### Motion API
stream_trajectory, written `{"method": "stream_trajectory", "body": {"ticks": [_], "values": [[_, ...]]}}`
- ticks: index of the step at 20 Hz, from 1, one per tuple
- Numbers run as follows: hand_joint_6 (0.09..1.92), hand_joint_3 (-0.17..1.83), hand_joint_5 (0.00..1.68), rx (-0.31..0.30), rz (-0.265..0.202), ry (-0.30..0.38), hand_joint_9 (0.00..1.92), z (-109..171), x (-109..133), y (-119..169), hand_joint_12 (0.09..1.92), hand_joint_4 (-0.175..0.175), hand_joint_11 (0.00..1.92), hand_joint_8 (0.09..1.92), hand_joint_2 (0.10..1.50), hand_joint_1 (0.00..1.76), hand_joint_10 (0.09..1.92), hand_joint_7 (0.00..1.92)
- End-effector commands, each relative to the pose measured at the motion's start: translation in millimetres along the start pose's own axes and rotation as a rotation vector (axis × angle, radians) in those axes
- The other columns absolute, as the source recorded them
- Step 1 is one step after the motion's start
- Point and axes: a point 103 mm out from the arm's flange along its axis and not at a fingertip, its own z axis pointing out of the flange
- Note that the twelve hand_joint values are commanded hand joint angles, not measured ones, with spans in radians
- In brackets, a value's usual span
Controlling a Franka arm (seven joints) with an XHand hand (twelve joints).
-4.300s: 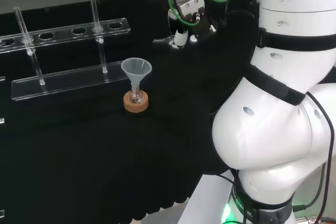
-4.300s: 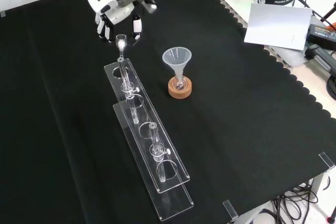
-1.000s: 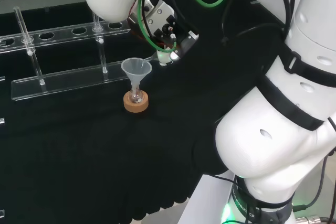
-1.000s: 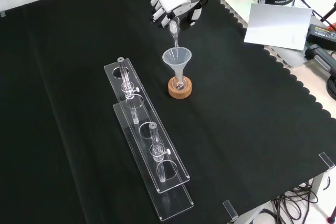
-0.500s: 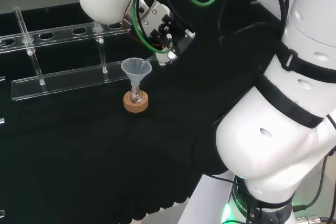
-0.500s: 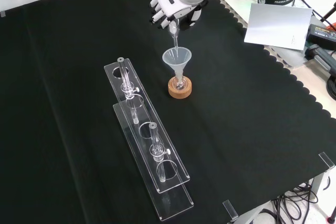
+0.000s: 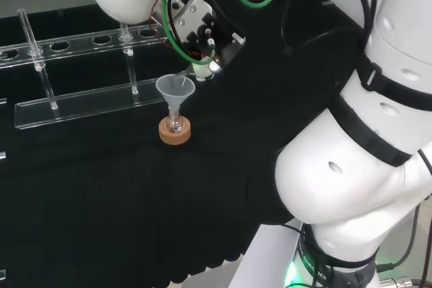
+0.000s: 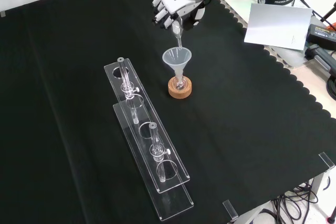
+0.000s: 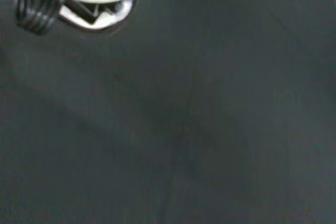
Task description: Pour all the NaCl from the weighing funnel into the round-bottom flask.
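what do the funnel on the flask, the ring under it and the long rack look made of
Funnel: translucent, milky, matte, probably plastic, since the cloth shows dimly through it. Ring: tan, grainy and dull, likely cork. Rack: clear with bright glossy edges and flat cut plates, probably acrylic, though it could be glass.

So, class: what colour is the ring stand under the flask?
Light brown cork, clearest in the front view.
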Motion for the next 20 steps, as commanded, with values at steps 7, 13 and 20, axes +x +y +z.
{"method": "stream_trajectory", "body": {"ticks": [7, 13, 20], "values": [[0.44, 0.71, 1.41, 0.042, 0.03, -0.114, 1.19, 20.2, -6.4, 9.3, 0.91, 0.175, 1.04, 0.6, 0.58, 1.16, 0.19, 0.77], [0.44, 0.71, 1.41, 0.019, 0.032, -0.12, 1.19, 13.3, -4.1, 8.3, 0.91, 0.175, 1.04, 0.6, 0.58, 1.16, 0.18, 0.77], [0.44, 0.71, 1.41, -0.018, 0.033, -0.119, 1.19, 6.7, -6.3, 7.6, 0.9, 0.175, 1.04, 0.6, 0.58, 1.16, 0.18, 0.77]]}}
